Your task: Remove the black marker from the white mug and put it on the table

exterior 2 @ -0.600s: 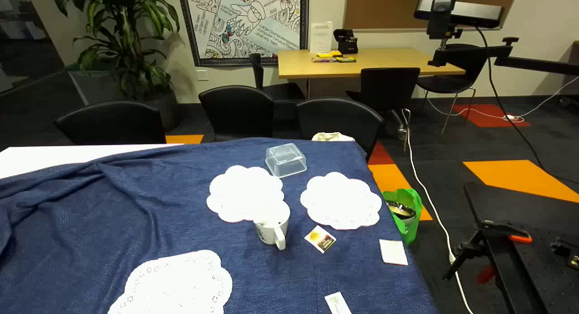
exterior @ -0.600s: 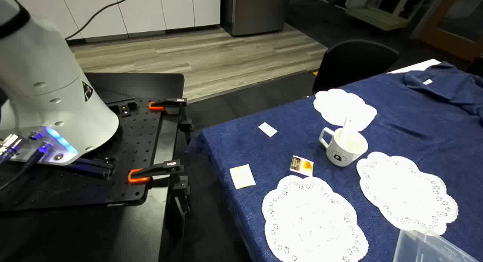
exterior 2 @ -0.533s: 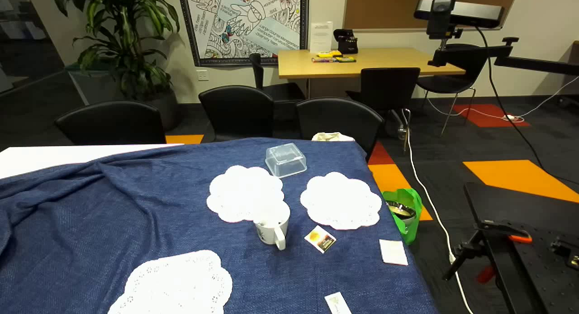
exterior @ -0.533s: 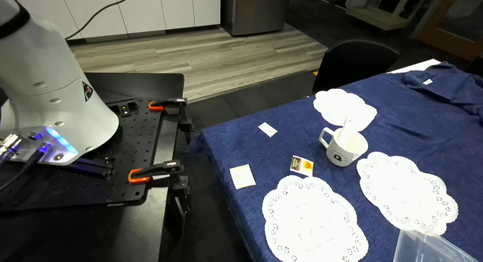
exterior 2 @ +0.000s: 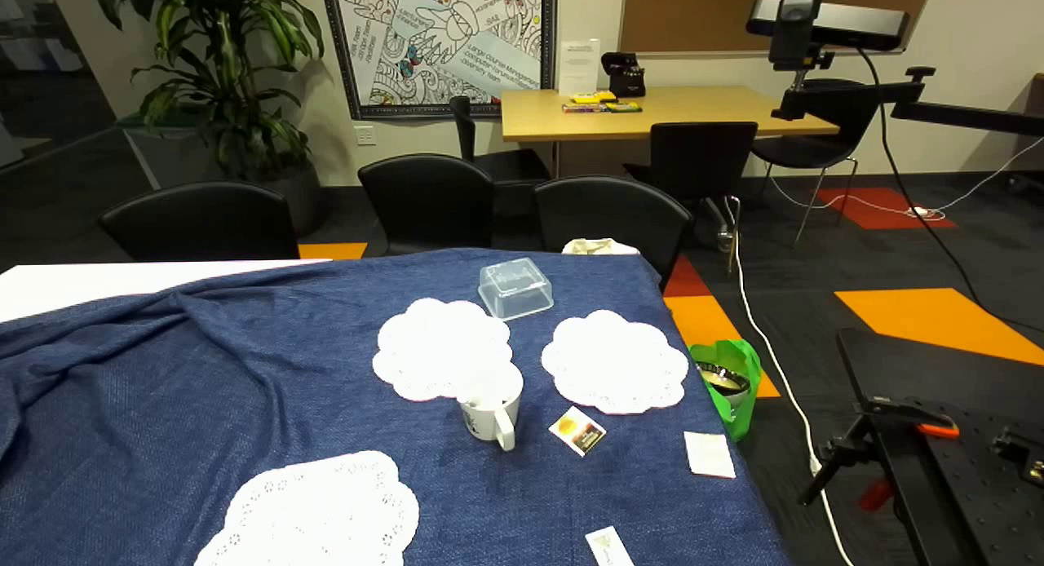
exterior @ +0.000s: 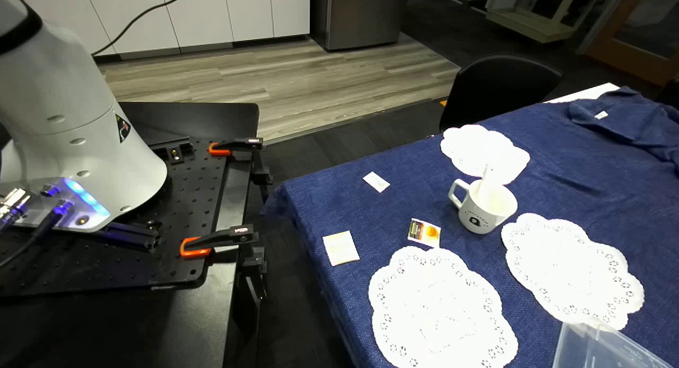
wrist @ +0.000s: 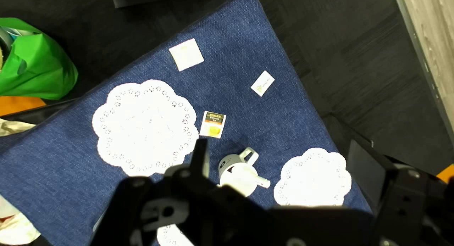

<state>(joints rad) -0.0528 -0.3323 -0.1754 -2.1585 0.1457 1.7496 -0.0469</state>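
The white mug (exterior: 480, 219) stands upright on the blue-cloth table (exterior: 329, 198); it also shows in an exterior view (exterior 2: 481, 423) and in the wrist view (wrist: 228, 161). A pale, white-looking stick (exterior: 486, 178) leans in it and juts past the rim, also in the wrist view (wrist: 263, 182). A small dark patch shows inside the mug. No clearly black marker shows; it is hidden or out of view. My gripper (wrist: 277, 143) is open in the wrist view, its fingers wide apart with nothing held, high above the table. The gripper is outside one exterior view but shows near the top right of the other.
White lace doilies (exterior: 440, 309) lie around the mug, one (wrist: 314, 178) beside it. Paper cards (exterior: 424, 233) lie near it. A clear plastic box (exterior 2: 515, 289) stands at a table edge. The black bench (exterior: 180, 198) with orange clamps and a green bag (wrist: 39, 65) are beside the table.
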